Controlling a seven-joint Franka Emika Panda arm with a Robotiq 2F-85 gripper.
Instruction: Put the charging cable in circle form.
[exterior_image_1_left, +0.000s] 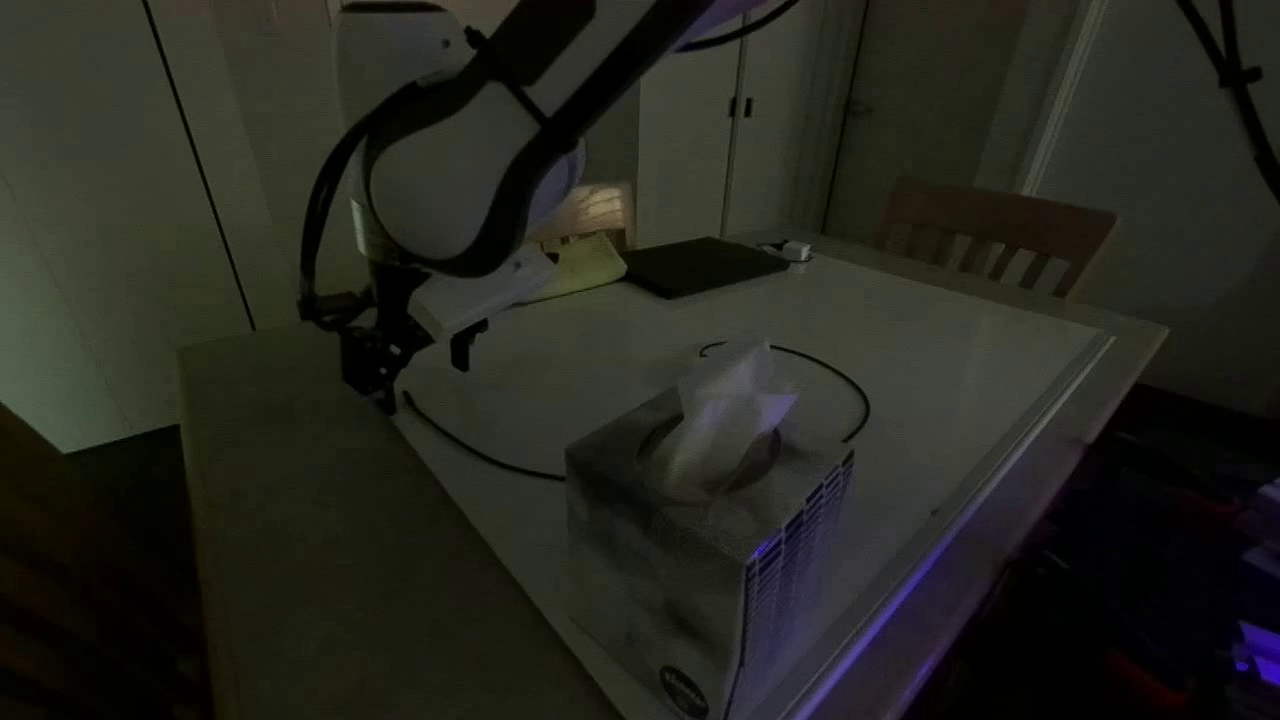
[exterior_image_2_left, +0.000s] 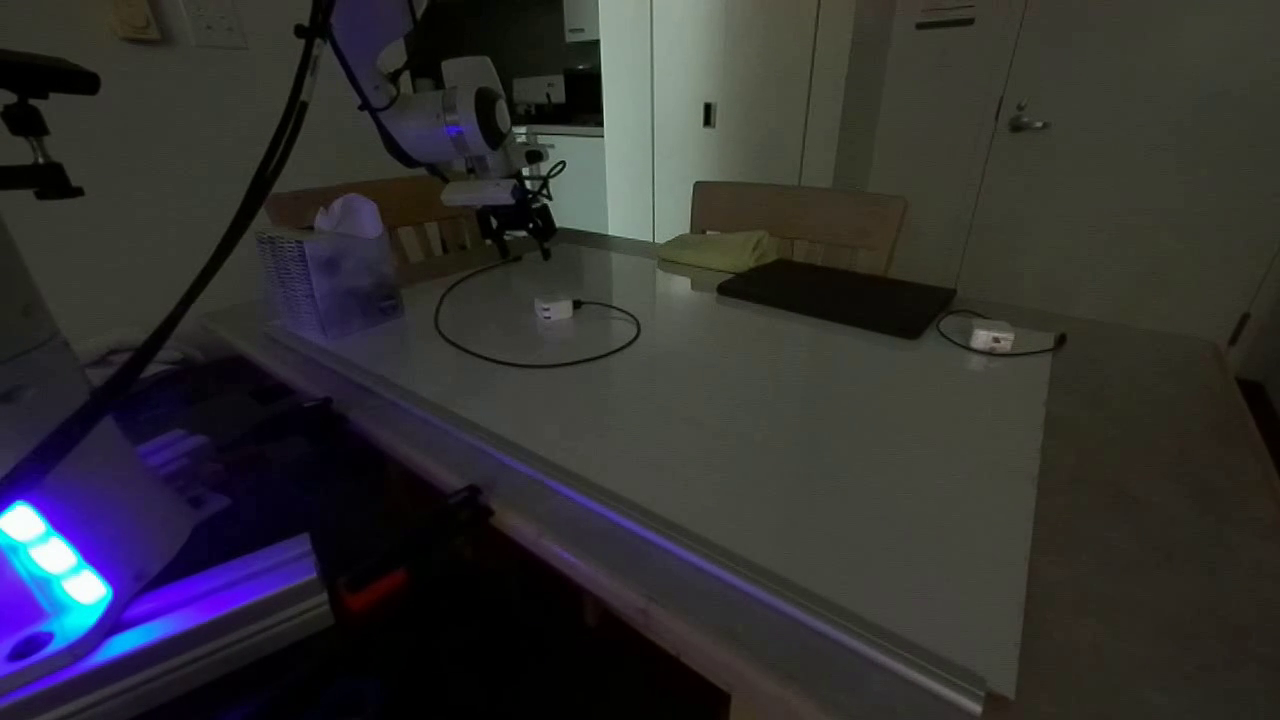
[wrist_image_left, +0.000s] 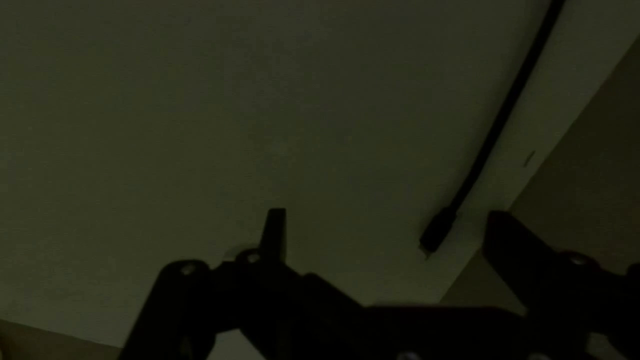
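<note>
A: Where does the charging cable (wrist_image_left: 506, 106) lie, going by the tissue box (exterior_image_2_left: 345, 285)?

B: Just beside the box, on the same white surface (exterior_image_2_left: 800, 450). In an exterior view it makes a wide curve, its two ends apart, and its whitish plug (exterior_image_2_left: 553, 308) sits inside that curve, near the box

A: Is the whole cable visible?

B: In an exterior view the box, with its raised tissue (exterior_image_1_left: 725, 420), stands in front of part of the cable and hides it

A: And the gripper (wrist_image_left: 387, 214), how do its fingers (wrist_image_left: 274, 234) stand?

B: Spread and released; in the wrist view the cable's dark tip (wrist_image_left: 437, 231) shows between them, apart from both. The gripper points down at that end, nearer the tissue box than the flat black pad (exterior_image_2_left: 835, 298) is

A: What lies farther from the tissue box?

B: Well apart from it are that pad and, just beside the pad, a yellow-green cloth (exterior_image_2_left: 715, 250). A second whitish plug (exterior_image_2_left: 990, 337) sits farther from the box than the pad does, with a black cord (exterior_image_2_left: 1061, 342) curled around it. In an exterior view, a wooden chair (exterior_image_2_left: 400, 200) shows behind the box
</note>
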